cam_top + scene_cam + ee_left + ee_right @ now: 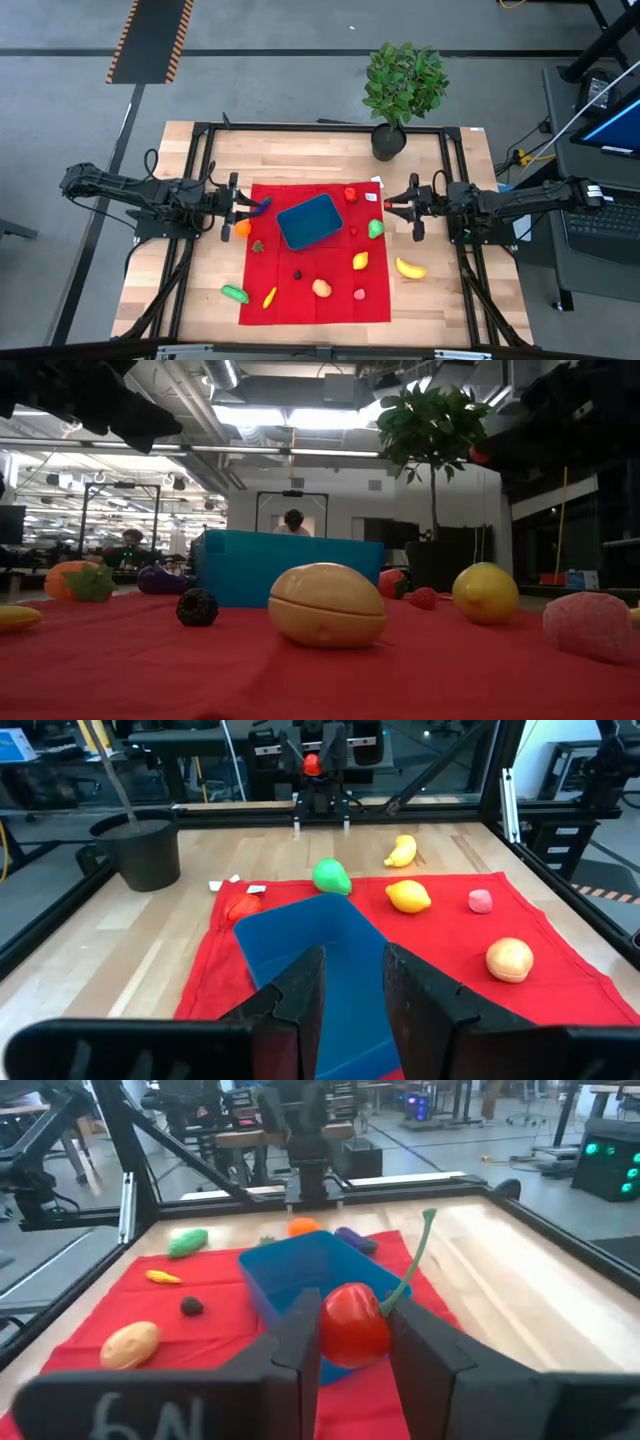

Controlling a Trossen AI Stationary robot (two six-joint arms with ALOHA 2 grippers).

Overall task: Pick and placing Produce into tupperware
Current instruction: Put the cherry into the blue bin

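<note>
I count one smooth blue plastic tub [310, 221]; my right end effector [350, 1342] grips one glossy round cherry [352, 1323], left end effector [353, 995] narrowly open, empty.

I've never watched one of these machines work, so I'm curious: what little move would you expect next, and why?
Probably the right end effector carries the red cherry forward over the blue container. In its wrist view the cherry sits clamped between the fingers, and the container lies just ahead, seemingly empty. The left end effector waits at the container's other side, holding nothing.
</note>
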